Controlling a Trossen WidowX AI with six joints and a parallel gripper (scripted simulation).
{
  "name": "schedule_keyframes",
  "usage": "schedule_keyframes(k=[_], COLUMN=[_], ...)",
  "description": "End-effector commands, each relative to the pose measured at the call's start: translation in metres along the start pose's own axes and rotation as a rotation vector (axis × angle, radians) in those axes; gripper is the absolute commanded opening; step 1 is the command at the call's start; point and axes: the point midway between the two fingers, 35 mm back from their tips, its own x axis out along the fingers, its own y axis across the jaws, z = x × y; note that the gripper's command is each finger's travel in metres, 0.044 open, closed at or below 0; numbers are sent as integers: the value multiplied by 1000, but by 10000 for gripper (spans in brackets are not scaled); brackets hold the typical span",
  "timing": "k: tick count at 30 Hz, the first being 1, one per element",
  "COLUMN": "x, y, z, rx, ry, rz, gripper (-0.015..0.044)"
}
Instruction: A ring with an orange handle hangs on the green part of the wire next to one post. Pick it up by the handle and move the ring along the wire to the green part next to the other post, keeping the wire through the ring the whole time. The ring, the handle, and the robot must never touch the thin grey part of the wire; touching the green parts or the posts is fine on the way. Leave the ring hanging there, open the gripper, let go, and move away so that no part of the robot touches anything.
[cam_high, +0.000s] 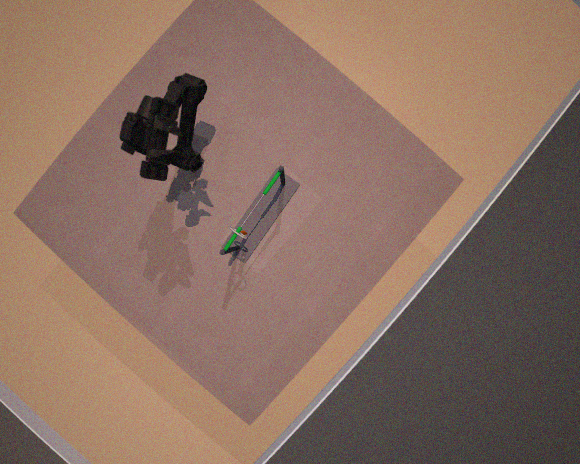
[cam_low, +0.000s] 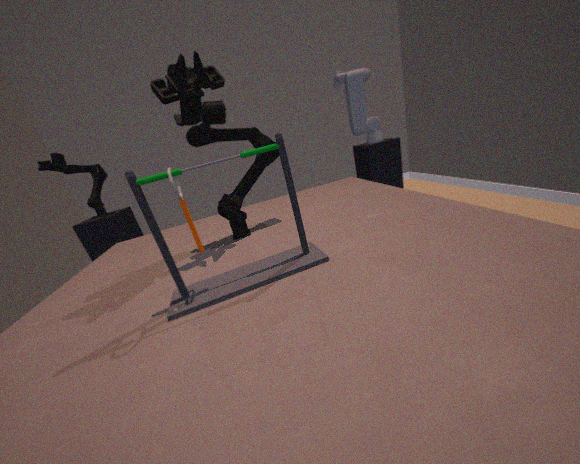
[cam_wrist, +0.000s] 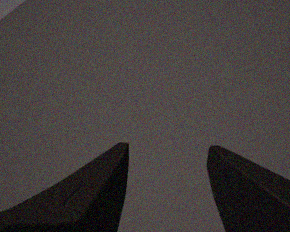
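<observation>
Orange handle (cam_high: 243, 233) (cam_low: 192, 225) hangs below wire, because ring (cam_high: 235, 232) (cam_low: 171, 176) rests around green part (cam_high: 229, 244) (cam_low: 150, 178). Gripper (cam_low: 189, 61) (cam_wrist: 168, 154) is high, away from it; fingers partly spread, pinching nothing. Grasp probably comes first.

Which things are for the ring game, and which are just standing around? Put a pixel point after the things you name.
For the job:
- white ring (cam_high: 232, 230) (cam_low: 170, 175)
- orange handle (cam_high: 243, 233) (cam_low: 192, 225)
- wire (cam_high: 254, 209) (cam_low: 210, 162), green at both ends
- two posts on a grey base (cam_high: 292, 185) (cam_low: 250, 285)
- big black arm (cam_high: 187, 117) (cam_low: 248, 180)

Just around:
- small black arm (cam_low: 80, 169) at the back
- pale arm (cam_low: 357, 102)
- their dark boxes
</observation>
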Motion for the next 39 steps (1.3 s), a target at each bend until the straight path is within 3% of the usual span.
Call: schedule_keyframes(k=[1,10,19,32,39], x=[-12,-50,-94,-159,-184], y=[-54,-169,-231,-224,-197], z=[-11,-74,-169,-309,-351], rx=[-3,-6,-23,-11,-8], ry=[5,82,256,527,614], rz=[-70,-231,-311,-264,-222], gripper=[160,160,160,160,160])
